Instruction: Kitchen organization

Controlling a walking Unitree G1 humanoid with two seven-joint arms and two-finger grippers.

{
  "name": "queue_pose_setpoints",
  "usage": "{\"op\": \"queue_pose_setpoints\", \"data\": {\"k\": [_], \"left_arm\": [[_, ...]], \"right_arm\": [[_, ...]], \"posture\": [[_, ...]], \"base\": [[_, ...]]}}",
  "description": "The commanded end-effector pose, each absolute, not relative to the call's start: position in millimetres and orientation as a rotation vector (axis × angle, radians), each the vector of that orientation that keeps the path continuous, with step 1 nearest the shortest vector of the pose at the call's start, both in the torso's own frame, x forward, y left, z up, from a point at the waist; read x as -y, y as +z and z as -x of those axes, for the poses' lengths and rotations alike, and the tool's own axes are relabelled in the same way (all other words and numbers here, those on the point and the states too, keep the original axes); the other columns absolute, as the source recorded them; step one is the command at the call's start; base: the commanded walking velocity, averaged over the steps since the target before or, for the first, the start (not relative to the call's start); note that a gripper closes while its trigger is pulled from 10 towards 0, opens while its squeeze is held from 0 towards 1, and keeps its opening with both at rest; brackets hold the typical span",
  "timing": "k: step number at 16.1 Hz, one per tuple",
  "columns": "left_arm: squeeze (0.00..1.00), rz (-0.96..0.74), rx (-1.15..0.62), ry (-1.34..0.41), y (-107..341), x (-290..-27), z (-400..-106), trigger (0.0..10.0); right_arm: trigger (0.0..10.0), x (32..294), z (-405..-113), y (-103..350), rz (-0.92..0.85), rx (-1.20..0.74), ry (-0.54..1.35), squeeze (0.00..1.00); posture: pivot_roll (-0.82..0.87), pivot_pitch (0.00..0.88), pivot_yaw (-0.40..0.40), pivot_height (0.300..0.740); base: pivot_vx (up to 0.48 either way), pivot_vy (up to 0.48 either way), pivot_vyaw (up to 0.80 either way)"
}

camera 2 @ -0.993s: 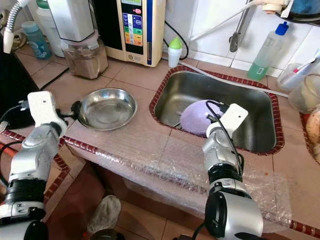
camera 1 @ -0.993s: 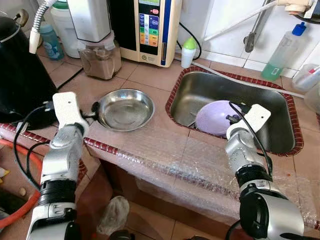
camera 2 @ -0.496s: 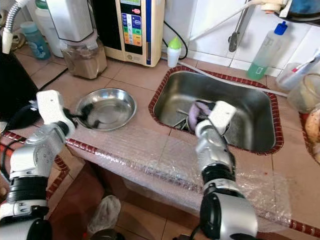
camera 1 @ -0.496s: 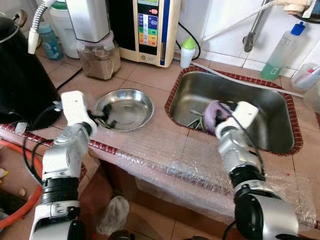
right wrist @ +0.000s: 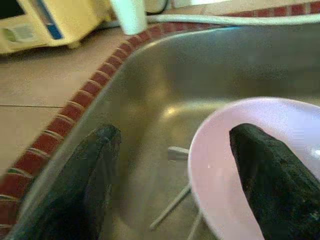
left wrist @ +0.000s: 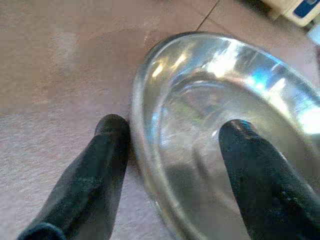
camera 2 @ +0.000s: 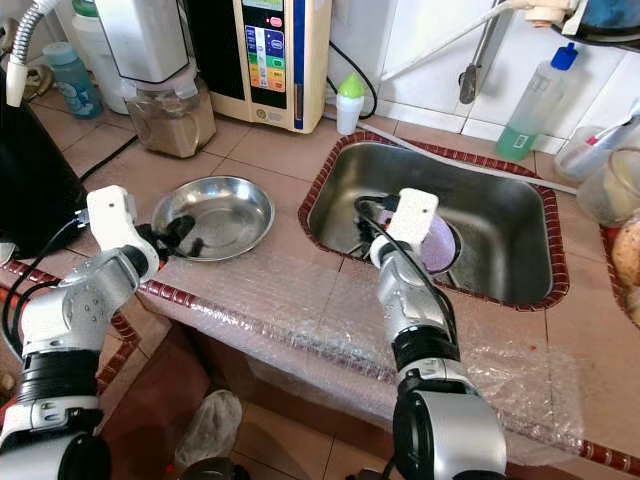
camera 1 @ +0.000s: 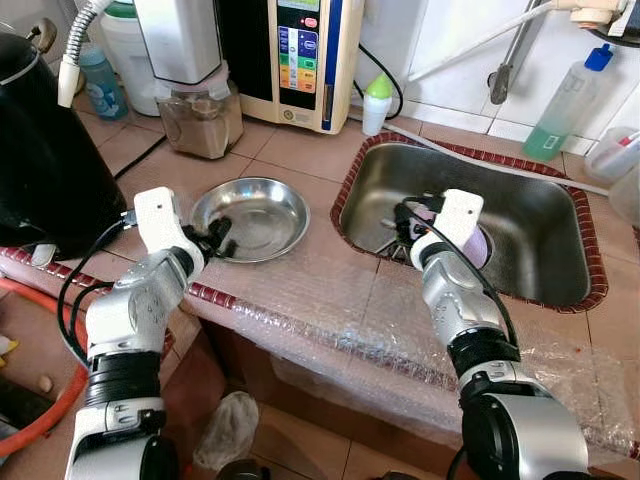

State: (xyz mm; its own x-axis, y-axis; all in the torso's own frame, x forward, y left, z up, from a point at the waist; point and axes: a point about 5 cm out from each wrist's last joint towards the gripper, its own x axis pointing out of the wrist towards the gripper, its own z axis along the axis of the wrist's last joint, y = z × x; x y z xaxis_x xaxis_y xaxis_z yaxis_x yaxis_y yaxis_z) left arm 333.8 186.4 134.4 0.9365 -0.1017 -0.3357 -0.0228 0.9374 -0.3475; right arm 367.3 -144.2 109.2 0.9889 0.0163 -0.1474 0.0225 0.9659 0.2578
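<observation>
My left gripper (left wrist: 172, 165) straddles the steel bowl (camera 1: 250, 215) rim on the counter, jaws open. My right gripper (right wrist: 182, 165) hangs open over the pink plate (right wrist: 260, 165) in the sink (camera 1: 540, 200). Nothing is lifted yet, so I judge the organizing barely begun.

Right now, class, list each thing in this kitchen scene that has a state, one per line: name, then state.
Steel bowl: upright on the counter, empty, its rim between the left claw's fingers.
Left claw: open, straddling the bowl's near rim.
Purple plate: in the sink, one right claw finger over its face.
Right claw: open, down in the sink.
Sink: holds the plate and some utensils.
</observation>
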Motion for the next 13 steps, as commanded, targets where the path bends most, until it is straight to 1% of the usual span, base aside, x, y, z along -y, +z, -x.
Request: {"op": "queue_pose_setpoints", "data": {"k": [1, 3, 4, 6, 7, 11, 12, 13], "left_arm": [[0.0, 0.366, -0.351, -0.044, 140, -186, -336, 0.0], [0.0, 0.359, -0.347, -0.054, 141, -185, -336, 0.0], [0.0, 0.363, -0.348, -0.059, 140, -183, -336, 0.0], [0.0, 0.367, -0.351, -0.067, 140, -180, -337, 0.0], [0.0, 0.37, -0.35, -0.066, 139, -179, -337, 0.0], [0.0, 0.368, -0.331, -0.082, 142, -173, -338, 0.0], [0.0, 0.372, -0.319, -0.087, 144, -171, -339, 0.0], [0.0, 0.337, -0.267, -0.091, 149, -168, -341, 0.0]], "right_arm": [[10.0, 138, -368, 116, -0.242, -0.132, 0.053, 0.0], [10.0, 127, -368, 124, -0.215, -0.09, 0.139, 0.0], [10.0, 119, -367, 130, -0.173, -0.052, 0.215, 0.0], [10.0, 113, -363, 135, -0.17, -0.022, 0.296, 0.0], [10.0, 113, -362, 135, -0.139, -0.02, 0.306, 0.0], [10.0, 113, -356, 133, -0.136, -0.034, 0.343, 0.0], [10.0, 114, -355, 132, -0.134, -0.039, 0.35, 0.0], [10.0, 115, -354, 130, -0.133, -0.045, 0.347, 0.0]], "posture": [[0.08, 0.0, 0.029, 0.74], [0.08, 0.0, 0.03, 0.74], [0.08, 0.0, 0.031, 0.74], [0.07, 0.0, 0.031, 0.74], [0.07, 0.0, 0.031, 0.74], [0.07, 0.0, 0.034, 0.74], [0.07, 0.0, 0.034, 0.74], [0.07, 0.0, 0.034, 0.74]], "base": [[0.0, 0.0, 0.0], [0.0, 0.0, 0.0], [0.0, 0.0, 0.0], [0.0, 0.0, 0.0], [0.0, 0.0, 0.0], [0.0, 0.0, 0.0], [0.0, 0.0, 0.0], [0.0, 0.0, 0.0]]}}
